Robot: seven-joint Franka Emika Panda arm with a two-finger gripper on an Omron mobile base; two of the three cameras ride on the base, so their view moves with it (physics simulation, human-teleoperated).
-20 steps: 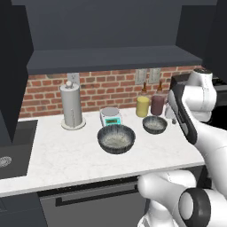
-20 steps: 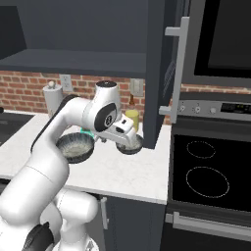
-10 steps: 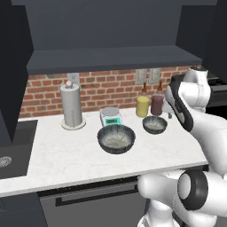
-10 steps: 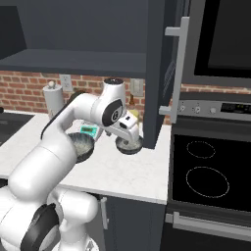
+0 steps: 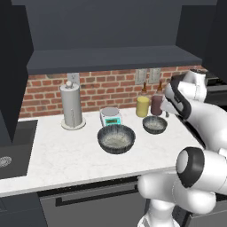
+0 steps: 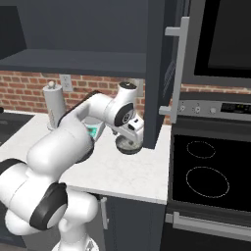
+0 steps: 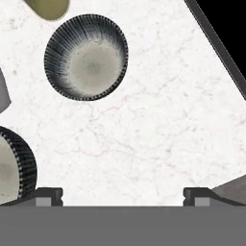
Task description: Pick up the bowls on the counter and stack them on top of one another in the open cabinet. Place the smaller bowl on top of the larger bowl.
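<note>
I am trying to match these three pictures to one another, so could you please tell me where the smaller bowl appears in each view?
Left base view: the smaller bowl sits right of centre on the counter, before the two bottles.
Right base view: it lies at centre, partly hidden behind the robot's hand.
Hand view: upper left, seen from above.
Shared landmark: the larger bowl beside it, at the hand view's lower-left edge.

1. In the hand view, bare counter (image 7: 158, 125) fills the centre and right, free for the end effector (image 7: 122, 196).
2. The small bowl (image 7: 86, 56) sits upper left, the large bowl (image 7: 12, 166) at the left edge.
3. Left base view: bottles (image 5: 143, 105) and a scale (image 5: 111, 116) crowd behind the bowls.
</note>
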